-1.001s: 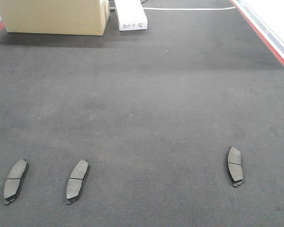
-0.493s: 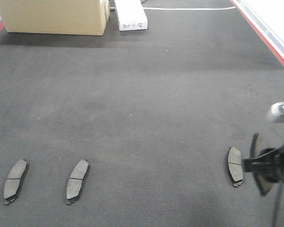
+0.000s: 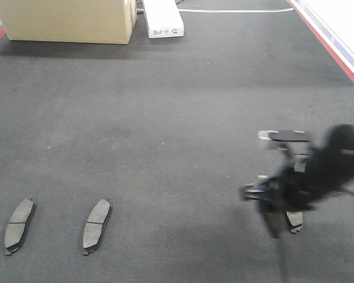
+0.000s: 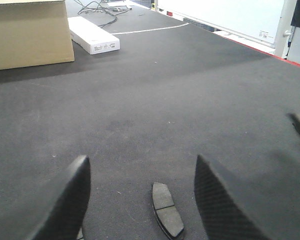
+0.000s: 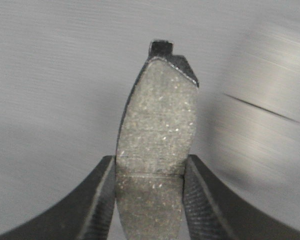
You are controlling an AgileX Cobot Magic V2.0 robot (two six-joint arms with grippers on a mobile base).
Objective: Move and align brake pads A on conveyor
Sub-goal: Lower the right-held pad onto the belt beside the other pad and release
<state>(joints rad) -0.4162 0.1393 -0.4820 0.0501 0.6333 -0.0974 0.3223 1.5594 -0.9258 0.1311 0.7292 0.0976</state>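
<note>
**Right claw** (image 3: 275, 207): closed to the width of one pad and gripping it. In the wrist view both fingers (image 5: 96, 201) press the flanks of the held pad (image 5: 157, 130), friction face to the camera. Its long axis runs straight out ahead of the fingertips, tab end foremost. The claw is blurred in the front view, so the pad's tilt there cannot be read.

**Position:** the claw hangs over the belt (image 3: 165, 118), just left of the right pad (image 3: 294, 220) and partly covering it. That pad lies flat, long axis pointing away from the robot.

**Others:** the mid pad (image 3: 97, 225) and left pad (image 3: 19, 225) lie well to the left of the right pad, close together, both leaning slightly right.

**Left claw** (image 4: 141, 165): wide open and empty, with the mid pad (image 4: 167, 216) lying below, between its fingers.

**Judgement:** the open slot is the wide gap left of the right pad. The right arm is nearer and loaded. The held pad must go down flat, its long axis parallel to its neighbours.
</note>
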